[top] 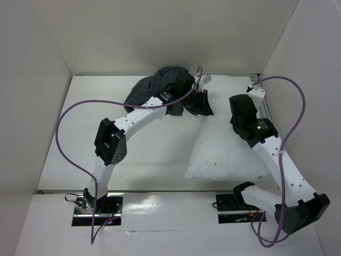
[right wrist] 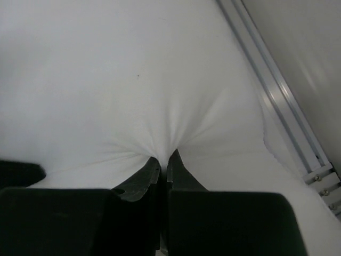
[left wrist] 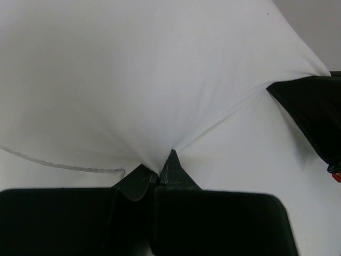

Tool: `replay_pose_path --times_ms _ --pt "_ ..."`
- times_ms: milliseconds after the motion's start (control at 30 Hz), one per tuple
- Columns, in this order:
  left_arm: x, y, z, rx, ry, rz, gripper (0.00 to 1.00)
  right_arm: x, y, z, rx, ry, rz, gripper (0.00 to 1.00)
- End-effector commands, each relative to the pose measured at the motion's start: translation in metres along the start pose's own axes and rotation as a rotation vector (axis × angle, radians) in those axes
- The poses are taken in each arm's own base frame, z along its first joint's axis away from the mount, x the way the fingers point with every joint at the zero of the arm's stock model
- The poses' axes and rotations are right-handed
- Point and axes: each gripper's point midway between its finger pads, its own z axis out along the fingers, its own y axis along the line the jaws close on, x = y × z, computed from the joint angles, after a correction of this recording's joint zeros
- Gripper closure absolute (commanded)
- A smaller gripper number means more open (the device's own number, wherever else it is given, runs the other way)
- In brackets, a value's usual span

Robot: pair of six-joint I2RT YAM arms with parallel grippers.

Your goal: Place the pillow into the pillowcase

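The white pillow (top: pixel 224 154) lies at the centre right of the table, its middle raised between the two grippers. My left gripper (top: pixel 204 102) is at its left side, my right gripper (top: pixel 238 114) at its right side. In the left wrist view my left gripper (left wrist: pixel 160 172) is shut on a pinched fold of the pillow (left wrist: pixel 149 80). The right gripper (right wrist: pixel 164 160) is likewise shut on a puckered fold of the pillow (right wrist: pixel 133 80). The dark grey pillowcase (top: pixel 157 85) is bunched at the back, behind the left arm's forearm.
White walls enclose the table on the left, back and right. An aluminium rail (right wrist: pixel 277 101) runs along the right wall close to the pillow's edge. Purple cables (top: pixel 69 144) loop over both arms. A dark shape (left wrist: pixel 314 114) at the right edge meets the pillow.
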Motion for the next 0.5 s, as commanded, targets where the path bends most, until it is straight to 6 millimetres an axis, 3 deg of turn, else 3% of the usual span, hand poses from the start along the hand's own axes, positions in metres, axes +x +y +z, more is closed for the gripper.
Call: replay_pose_path --times_ms 0,133,200,233,300,333,367,400,433,467 --pt "-0.025 -0.041 -0.004 0.115 -0.079 0.054 1.00 -0.037 -0.003 0.020 0.113 -0.143 0.118 1.00" --pt "-0.016 -0.031 0.014 0.132 -0.045 0.034 1.00 -0.037 -0.009 0.032 0.161 -0.130 0.132 1.00" --pt "-0.013 -0.027 0.023 0.142 -0.016 0.034 0.75 -0.027 -0.012 0.038 0.168 -0.111 0.133 1.00" --pt "0.004 -0.010 0.038 0.123 0.040 -0.003 0.60 -0.025 -0.011 0.040 0.171 -0.104 0.127 1.00" --pt "0.003 0.000 0.036 0.153 0.075 -0.039 0.30 -0.014 -0.015 0.047 0.195 -0.075 0.105 1.00" --pt "0.005 0.004 0.031 0.158 0.094 -0.057 0.25 -0.012 -0.016 0.046 0.207 -0.053 0.084 1.00" --pt "-0.001 0.007 0.022 0.160 0.089 -0.064 0.23 -0.013 -0.017 0.046 0.213 -0.041 0.064 0.76" --pt "-0.016 0.008 -0.008 0.127 0.043 -0.028 0.17 -0.024 -0.007 0.042 0.158 -0.032 0.019 0.18" --pt "-0.016 0.008 -0.008 0.127 0.042 -0.017 0.17 -0.029 -0.008 0.040 0.153 -0.040 -0.007 0.18" --pt "-0.023 0.007 -0.019 0.114 0.018 -0.002 0.13 -0.036 0.008 0.038 0.070 -0.041 -0.007 0.08"
